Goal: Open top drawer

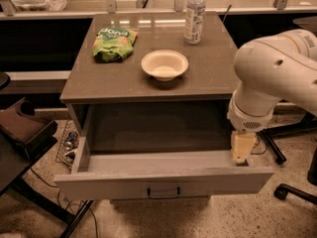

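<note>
Top drawer stands pulled out; hand hangs over its right end, grip state unclear.

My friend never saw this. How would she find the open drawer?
Find the brown-topped cabinet in the middle. Right under its top, the top drawer sticks out toward the camera, with the gripper hanging at its right end. It is the only pulled-out grey box, and its front has a small dark handle.
</note>
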Controlling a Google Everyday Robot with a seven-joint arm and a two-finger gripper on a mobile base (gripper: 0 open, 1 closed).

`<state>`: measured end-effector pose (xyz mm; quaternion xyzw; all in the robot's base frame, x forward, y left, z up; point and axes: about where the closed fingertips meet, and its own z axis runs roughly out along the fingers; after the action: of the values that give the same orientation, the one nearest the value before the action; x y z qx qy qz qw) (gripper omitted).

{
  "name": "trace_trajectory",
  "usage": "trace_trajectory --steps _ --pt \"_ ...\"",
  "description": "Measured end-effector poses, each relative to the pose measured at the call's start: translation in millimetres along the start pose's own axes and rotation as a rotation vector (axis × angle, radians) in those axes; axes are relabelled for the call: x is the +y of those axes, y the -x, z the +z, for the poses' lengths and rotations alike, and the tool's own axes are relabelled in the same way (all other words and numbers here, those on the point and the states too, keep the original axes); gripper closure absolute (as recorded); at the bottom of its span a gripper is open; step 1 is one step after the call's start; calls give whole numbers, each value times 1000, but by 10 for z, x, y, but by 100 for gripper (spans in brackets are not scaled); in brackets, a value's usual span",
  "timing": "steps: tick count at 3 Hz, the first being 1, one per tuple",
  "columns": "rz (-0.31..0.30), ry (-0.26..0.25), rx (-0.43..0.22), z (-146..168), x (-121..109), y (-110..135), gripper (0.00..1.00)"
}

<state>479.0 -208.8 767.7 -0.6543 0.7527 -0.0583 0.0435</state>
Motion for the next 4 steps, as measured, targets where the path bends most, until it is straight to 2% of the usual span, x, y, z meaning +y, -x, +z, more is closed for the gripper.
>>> trace_trajectory --steps 1,2,3,4 --pt "-22 -36 -16 94 -211 -87 49" --pt "-43 -44 -74 373 -385 -209 72" --pt "-41 25 -222 939 -283 -271 100" --pt "-58 85 -311 1199 -155 -169 100"
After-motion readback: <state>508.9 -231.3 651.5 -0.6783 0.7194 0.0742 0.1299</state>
